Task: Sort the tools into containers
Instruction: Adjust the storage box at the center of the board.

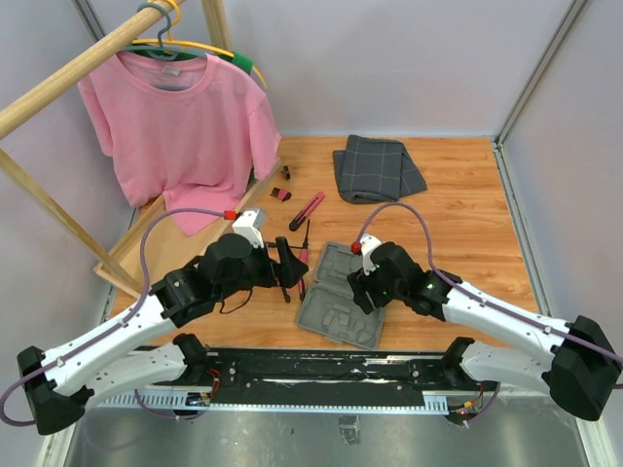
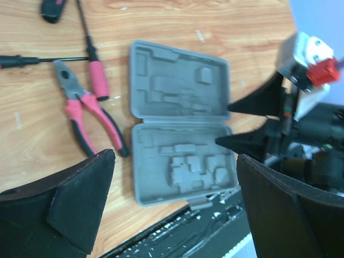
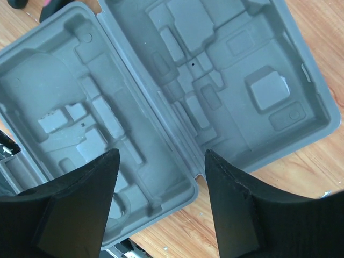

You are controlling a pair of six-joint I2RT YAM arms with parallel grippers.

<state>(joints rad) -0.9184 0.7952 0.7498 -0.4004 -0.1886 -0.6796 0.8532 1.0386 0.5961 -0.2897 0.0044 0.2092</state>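
Observation:
A grey moulded tool case (image 1: 339, 297) lies open and empty on the wooden table. Pink-handled pliers (image 2: 88, 115) and a pink-handled screwdriver (image 2: 97, 76) lie just left of it, with a second pink-handled screwdriver (image 2: 32, 61) beside them. A pink utility knife (image 1: 310, 208) lies farther back. My left gripper (image 1: 288, 270) is open, near the pliers at the case's left edge, holding nothing. My right gripper (image 3: 161, 156) hovers open over the hinge end of the case (image 3: 177, 97), fingers (image 3: 244, 209) empty. The right gripper's fingers (image 2: 252, 121) show in the left wrist view.
A folded grey cloth (image 1: 378, 167) lies at the back centre. A pink shirt (image 1: 180, 126) hangs from a wooden rack (image 1: 68, 73) at back left, whose base (image 1: 127, 258) sits on the table. Two small dark items (image 1: 282, 194) lie near the shirt's hem.

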